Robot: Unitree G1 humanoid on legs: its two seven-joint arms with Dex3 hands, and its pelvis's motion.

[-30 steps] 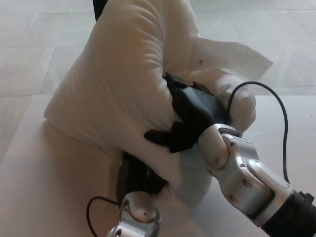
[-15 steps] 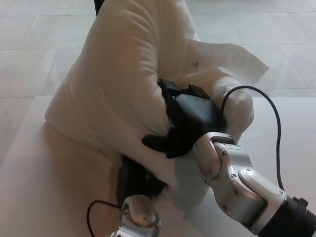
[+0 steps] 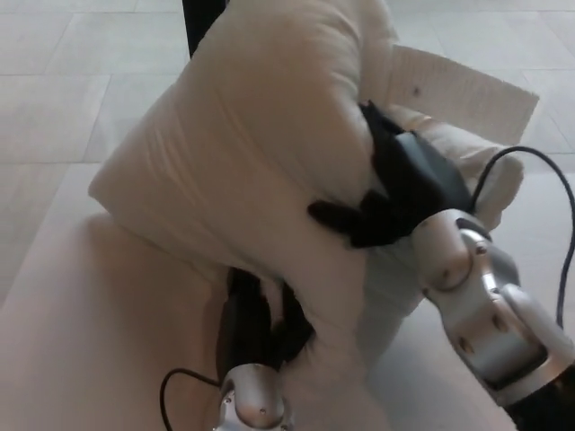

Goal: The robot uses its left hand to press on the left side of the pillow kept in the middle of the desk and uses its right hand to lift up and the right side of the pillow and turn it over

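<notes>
Tabletop [image 3: 81,341], pale and bare at the left edge, is carrying the whole job. Left hand [image 3: 256,323] is sitting low near the bottom centre, tucked under the pillow's overhang, with its black body mostly hidden by fabric; whether its fingers are spread or curled cannot be told from here. It appears to be pinning the near-left part of the pillow down so that edge works as a hinge and does not slide. Pillow [image 3: 243,171], white and soft, is standing reared up on its lower edge over the middle of the tabletop, tilted and bulging toward the camera, with a white label tag [image 3: 458,90] sticking out at upper right. Right hand [image 3: 400,193] is pushed into the pillow's right side, fingers [image 3: 337,215] and thumb spread wide apart against the fabric, dark tips showing against the white. That hand looks meant to carry the right side up and over. The arm's silver wrist and a black cable [image 3: 539,171] are trailing to the right. Judged from the steep tilt, the turn is underway but not finished.
</notes>
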